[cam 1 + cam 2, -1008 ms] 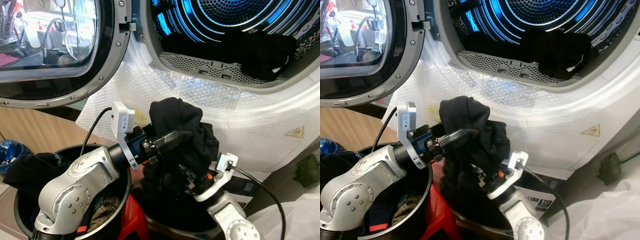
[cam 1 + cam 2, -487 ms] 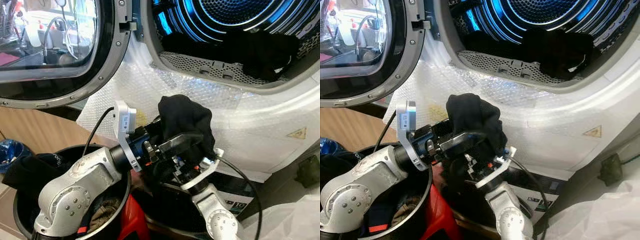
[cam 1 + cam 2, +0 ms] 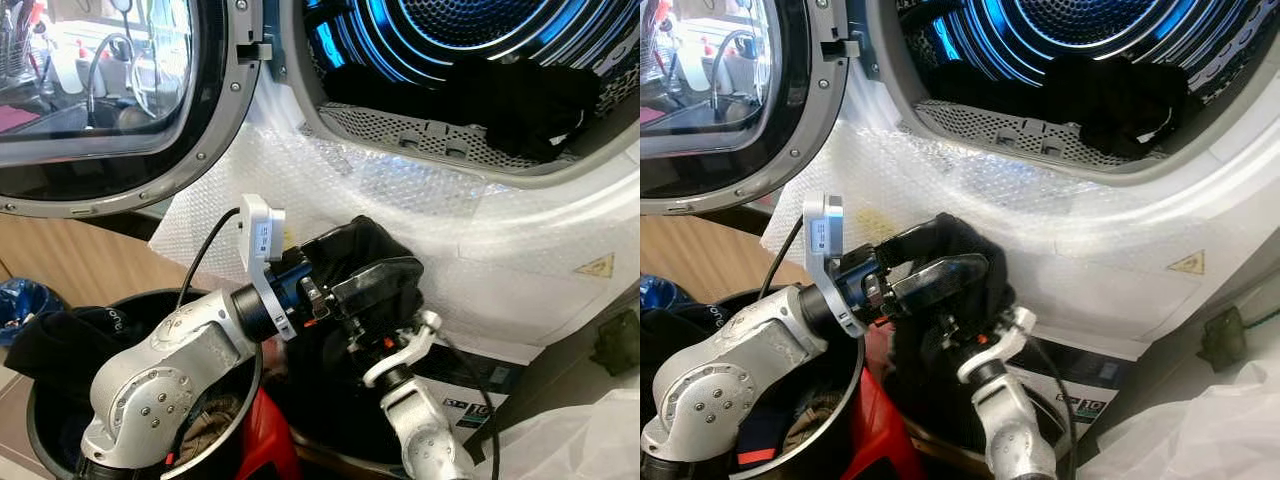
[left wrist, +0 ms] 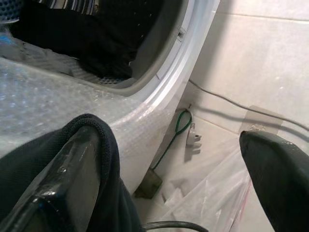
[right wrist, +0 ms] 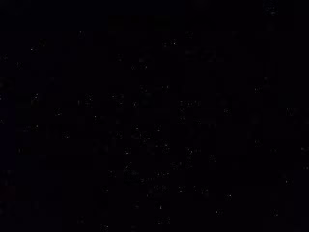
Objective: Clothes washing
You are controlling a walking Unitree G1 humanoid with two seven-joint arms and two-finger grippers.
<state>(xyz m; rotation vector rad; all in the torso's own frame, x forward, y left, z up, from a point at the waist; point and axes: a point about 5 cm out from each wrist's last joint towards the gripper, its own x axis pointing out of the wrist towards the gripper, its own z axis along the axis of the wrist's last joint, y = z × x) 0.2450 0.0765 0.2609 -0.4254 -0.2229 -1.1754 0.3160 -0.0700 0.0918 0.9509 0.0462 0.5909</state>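
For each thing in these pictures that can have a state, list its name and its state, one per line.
Washer door: swung open.
Drum: lit blue, dark clothes inside.
Black garment: bunched, lifted below the drum opening.
Left gripper: open, one finger under the garment.
Black bin: holding clothes.

A yellow triangle warning sticker (image 3: pixel 592 266) was stuck on the white front of the washing machine (image 3: pixel 560 215), low on the right side. The small mark inside it was too blurry to make out. A box (image 3: pixel 1077 398) sat on the floor under the machine, and it had white print on its dark side. That print looked like the number 10, maybe, but it was too small to be sure. A black cloth (image 3: pixel 60 335) in the bucket (image 3: pixel 40 420) showed a few white letters, and they could not be read.
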